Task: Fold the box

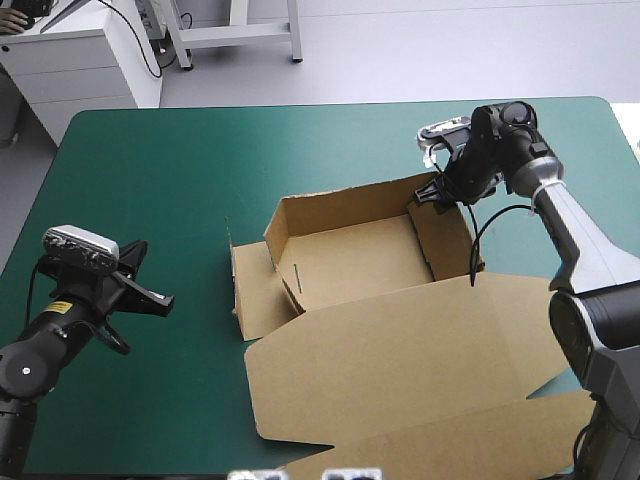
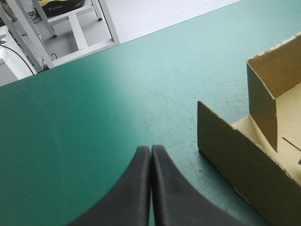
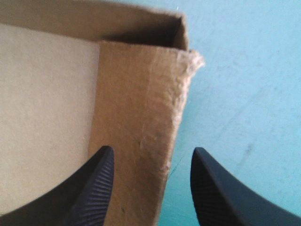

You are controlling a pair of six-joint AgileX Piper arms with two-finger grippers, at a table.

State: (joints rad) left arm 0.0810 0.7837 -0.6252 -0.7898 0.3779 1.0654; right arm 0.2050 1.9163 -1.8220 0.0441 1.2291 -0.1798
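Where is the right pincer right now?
In the high view the right pincer is at the far right corner of the box; its wrist view shows it open, straddling the right wall, one finger inside, one outside.

No writing can be read at this moment. One printed thing is a small yellow label point(image 1: 58, 305) on the left arm point(image 1: 40, 350), well behind the left gripper point(image 1: 165, 300) and seen only in the high view (it carries a few dark marks, too small to make out as letters or numbers).
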